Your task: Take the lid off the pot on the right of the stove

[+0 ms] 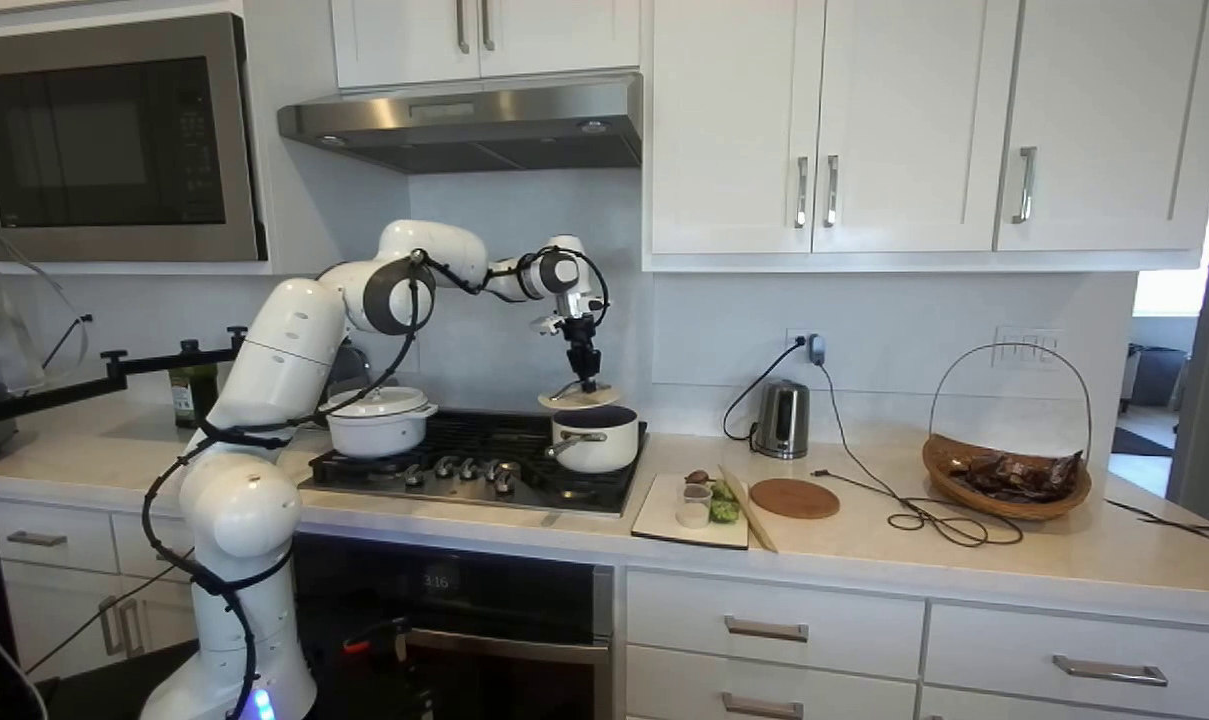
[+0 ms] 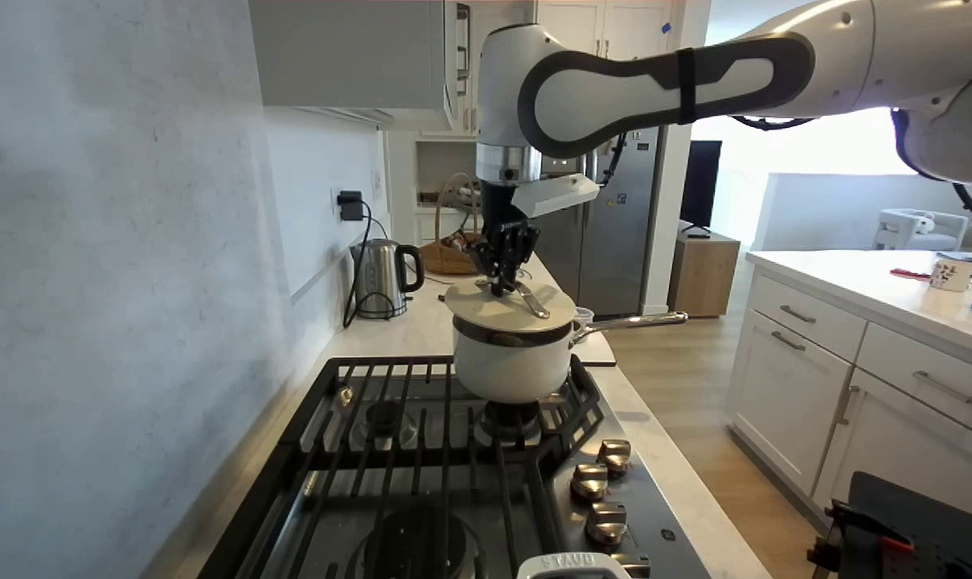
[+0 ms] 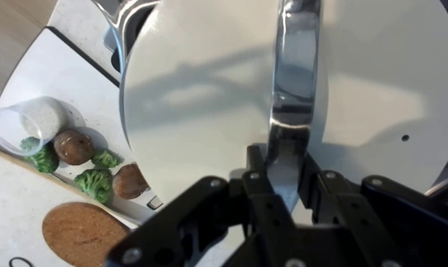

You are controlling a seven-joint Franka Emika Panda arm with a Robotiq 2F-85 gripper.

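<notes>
This is a kitchen with white cupboards [image 1: 914,130] and a steel hood [image 1: 464,120] over a black stove [image 1: 489,440]. The stove sits in a pale bench [image 1: 824,545]. Next to it on the bench are a kettle [image 1: 784,420] and a board [image 1: 659,508] with food on it.

The pot [image 2: 510,371] stands upright on the right end of the stove. The lid [image 2: 494,312] is just above it, close to level. In both exterior views you can see the dark inside of the pot under the lid, so the two look apart. The claw [image 3: 282,157] is pinched tight on the lid's shiny handle [image 3: 297,66], with one black finger on each side.

The lid looks thin and stiff, so it should not bend. I think it is metal with a smooth coat, a bit heavy for its size, and it might chip if it gets bumped. The handle looks hard and slick, so the lid could slip or swing. The best spot to hold is the middle of the handle. The claw seems nearer one end, so the lid may want to tip. Go slowly: a little higher, then sideways, then down flat.
</notes>
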